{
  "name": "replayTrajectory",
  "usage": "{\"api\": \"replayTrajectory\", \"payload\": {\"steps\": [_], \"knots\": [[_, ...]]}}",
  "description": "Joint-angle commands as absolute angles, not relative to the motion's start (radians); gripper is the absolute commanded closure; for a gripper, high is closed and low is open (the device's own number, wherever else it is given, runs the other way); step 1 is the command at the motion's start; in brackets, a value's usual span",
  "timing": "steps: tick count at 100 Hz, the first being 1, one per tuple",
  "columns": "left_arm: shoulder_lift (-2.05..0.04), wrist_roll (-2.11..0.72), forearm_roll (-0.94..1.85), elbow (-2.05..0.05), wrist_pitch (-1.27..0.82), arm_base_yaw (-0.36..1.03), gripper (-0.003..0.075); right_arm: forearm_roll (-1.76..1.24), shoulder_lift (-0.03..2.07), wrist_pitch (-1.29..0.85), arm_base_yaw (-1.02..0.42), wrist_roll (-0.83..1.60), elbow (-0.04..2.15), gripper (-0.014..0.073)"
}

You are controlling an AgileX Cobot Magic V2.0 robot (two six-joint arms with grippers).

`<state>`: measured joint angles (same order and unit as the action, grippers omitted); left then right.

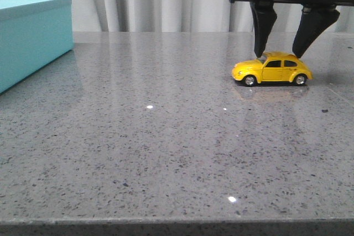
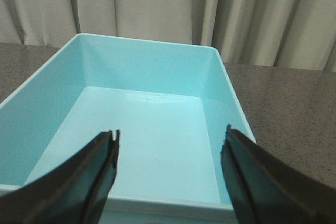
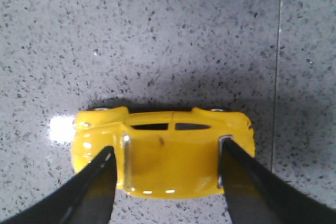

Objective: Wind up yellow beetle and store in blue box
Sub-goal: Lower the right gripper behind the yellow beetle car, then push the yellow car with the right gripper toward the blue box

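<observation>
Speckled grey table [image 1: 166, 153], yellow beetle [image 1: 272, 69] directly beneath right gripper [image 1: 279, 53], jaws spread, straddling roof

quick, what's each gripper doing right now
Left gripper: open, holding nothing, in front of the blue box.
Right gripper: open, fingers straddling the yellow beetle, not yet closed on it.

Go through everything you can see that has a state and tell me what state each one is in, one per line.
yellow beetle: upright on its wheels on the table, not lifted.
blue box: open, nothing inside.
right hand: open, fingers down on either side of the beetle's roof, no firm grip visible.
left hand: open, in front of the blue box, holding nothing.
</observation>
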<state>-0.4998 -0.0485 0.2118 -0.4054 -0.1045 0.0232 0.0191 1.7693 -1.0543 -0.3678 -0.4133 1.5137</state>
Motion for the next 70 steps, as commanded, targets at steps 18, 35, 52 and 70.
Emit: {"api": "replayTrajectory", "payload": {"steps": [18, 35, 52, 70], "knots": [[-0.509, -0.048, 0.219, -0.442, -0.035, 0.030, 0.0314, 0.026, 1.744, -1.037, -0.368, -0.413, 1.546, 0.0146], [-0.509, -0.048, 0.219, -0.442, -0.035, 0.030, 0.0314, 0.026, 1.754, -1.044, -0.366, -0.413, 1.546, 0.0146], [-0.509, -0.048, 0.219, -0.442, -0.035, 0.030, 0.0314, 0.038, 1.754, -1.095, -0.321, -0.413, 1.546, 0.0146], [-0.509, -0.048, 0.219, -0.442, -0.035, 0.030, 0.0314, 0.113, 1.754, -1.179, -0.244, -0.413, 1.544, 0.0146]]}}
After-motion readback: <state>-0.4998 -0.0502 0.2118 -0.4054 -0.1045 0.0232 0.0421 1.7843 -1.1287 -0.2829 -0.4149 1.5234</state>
